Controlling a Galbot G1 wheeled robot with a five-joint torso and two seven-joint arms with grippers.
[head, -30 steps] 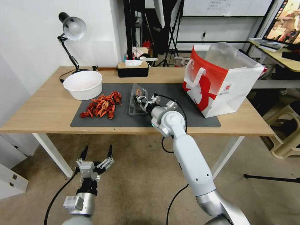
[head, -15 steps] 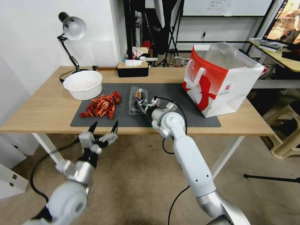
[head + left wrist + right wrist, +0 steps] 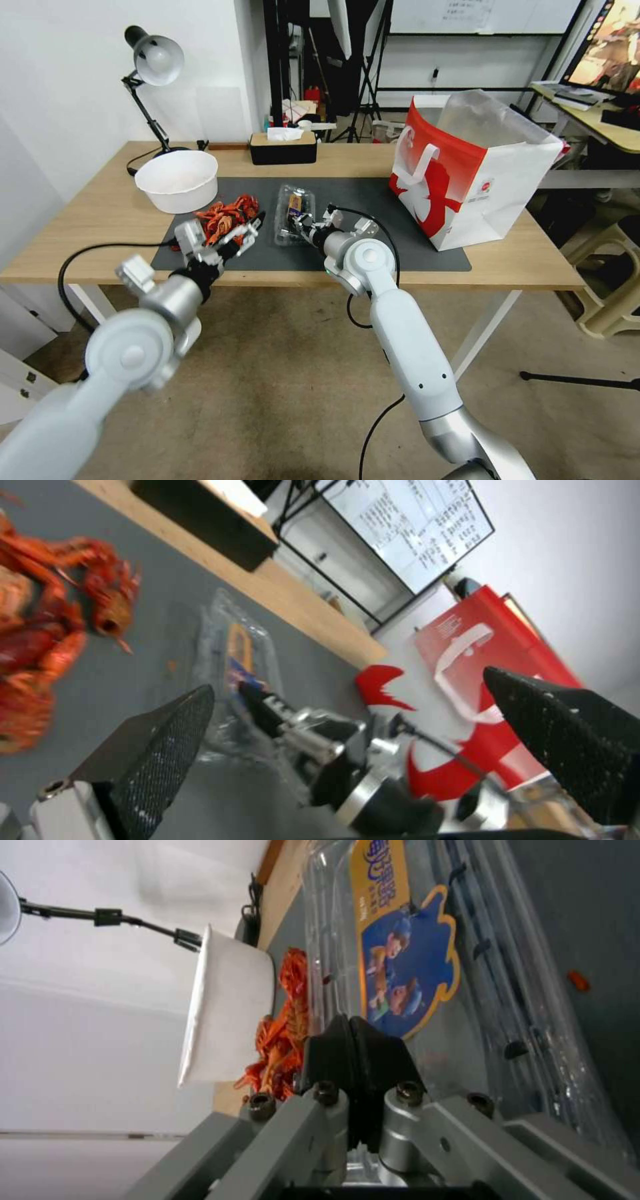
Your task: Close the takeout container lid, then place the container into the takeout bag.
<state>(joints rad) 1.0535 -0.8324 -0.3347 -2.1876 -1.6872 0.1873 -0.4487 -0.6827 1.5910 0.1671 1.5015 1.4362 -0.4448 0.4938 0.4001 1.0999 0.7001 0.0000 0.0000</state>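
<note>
Step in hand: lid-closing, apparently done. Clear lid (image 3: 400, 960) lies flat over takeout container (image 3: 293, 215) on dark mat (image 3: 400, 257), between crayfish pile (image 3: 227, 215) and takeout bag (image 3: 473, 173).

Right gripper (image 3: 301, 222) over middle of container's lid, fingers (image 3: 357, 1060) pressed together, seemingly pressing lid down. Left gripper (image 3: 223, 235) spread wide, empty, above crayfish.

Next: secure hold on container, lift, carry right into bag.

Contents: no food visible in container; white bowl (image 3: 177, 180) looks empty; bag interior hidden.

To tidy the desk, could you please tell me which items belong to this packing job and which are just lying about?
Job: takeout container, its lid, takeout bag, right tool shut on lid, left tool open.
Lying about: crayfish, white bowl, lamp, tissue box.
</note>
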